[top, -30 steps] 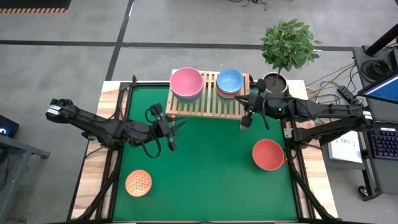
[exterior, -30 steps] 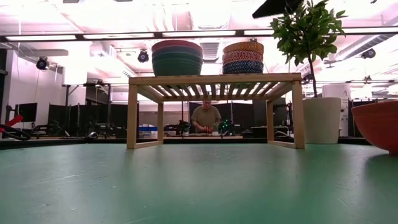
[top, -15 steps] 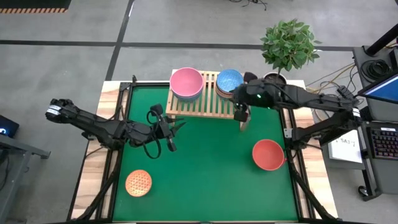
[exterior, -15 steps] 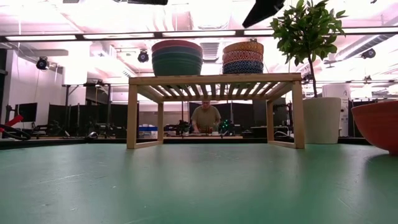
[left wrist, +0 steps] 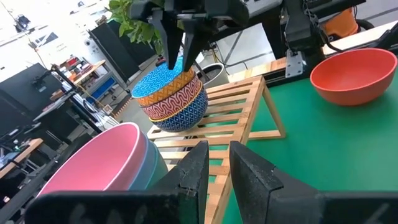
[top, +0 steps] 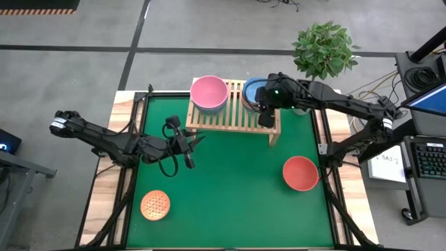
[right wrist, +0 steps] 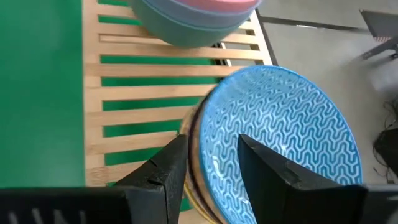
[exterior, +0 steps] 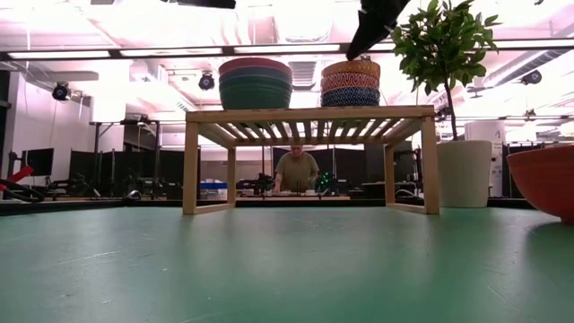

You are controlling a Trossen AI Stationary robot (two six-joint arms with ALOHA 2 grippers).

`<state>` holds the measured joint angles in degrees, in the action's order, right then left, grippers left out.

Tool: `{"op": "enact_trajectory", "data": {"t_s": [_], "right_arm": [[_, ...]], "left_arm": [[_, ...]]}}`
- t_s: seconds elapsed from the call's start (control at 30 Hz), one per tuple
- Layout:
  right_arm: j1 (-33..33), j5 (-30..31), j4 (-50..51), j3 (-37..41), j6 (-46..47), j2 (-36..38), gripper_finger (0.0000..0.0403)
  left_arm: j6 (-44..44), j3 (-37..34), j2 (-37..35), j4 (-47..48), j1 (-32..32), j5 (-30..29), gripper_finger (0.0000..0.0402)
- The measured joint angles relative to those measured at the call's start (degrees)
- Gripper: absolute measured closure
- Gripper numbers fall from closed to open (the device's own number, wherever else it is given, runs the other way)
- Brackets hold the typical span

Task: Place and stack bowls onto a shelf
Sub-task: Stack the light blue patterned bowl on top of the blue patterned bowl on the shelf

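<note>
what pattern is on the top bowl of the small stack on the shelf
Light blue with a white wavy pattern on the top bowl, clearest in the right wrist view.

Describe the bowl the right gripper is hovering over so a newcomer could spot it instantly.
Find the wooden shelf at the table's far edge. Two stacks sit on it; take the smaller one, under the right gripper. Its top bowl, the light blue bowl, has a wavy pattern inside, unlike the plain pink bowl topping the neighbouring stack.

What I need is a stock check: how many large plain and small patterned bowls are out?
Large plain bowls: 4 (pink, slate blue, dark green stacked on wooden shelf; red on green mat)
Small patterned bowls: 4 (three stacked; orange on mat)
Total: 8
</note>
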<state>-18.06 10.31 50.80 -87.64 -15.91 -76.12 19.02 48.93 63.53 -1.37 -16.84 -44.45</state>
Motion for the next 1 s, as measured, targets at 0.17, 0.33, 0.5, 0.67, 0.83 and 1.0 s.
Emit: {"op": "enact_trajectory", "data": {"t_s": [0.17,0.33,0.5,0.67,0.83,1.0], "right_arm": [[-1.0,-0.3,0.0,0.0,-0.7,-0.6,0.0279],[-1.1,-0.4,0.0,0.0,-1.2,-1.0,0.0287],[-1.1,-0.4,0.0,0.0,-1.1,-1.0,0.0300],[-1.1,-0.4,0.4,0.1,-1.2,-1.0,0.0320],[-1.1,-0.4,1.2,0.2,-1.1,-1.0,0.0330],[-1.1,-0.4,1.2,0.3,-1.1,-1.0,0.0331]], "left_arm": [[0.0,0.0,0.0,0.5,0.0,0.0,0.0354],[-0.1,0.0,0.0,0.8,0.0,0.0,0.0354],[-0.1,0.0,0.0,1.3,0.0,0.0,0.0354],[-0.1,0.0,0.0,1.5,0.0,0.0,0.0354],[-0.1,0.0,0.0,1.5,0.0,0.0,0.0354],[-0.1,0.0,0.0,1.5,0.0,0.0,0.0354]]}}
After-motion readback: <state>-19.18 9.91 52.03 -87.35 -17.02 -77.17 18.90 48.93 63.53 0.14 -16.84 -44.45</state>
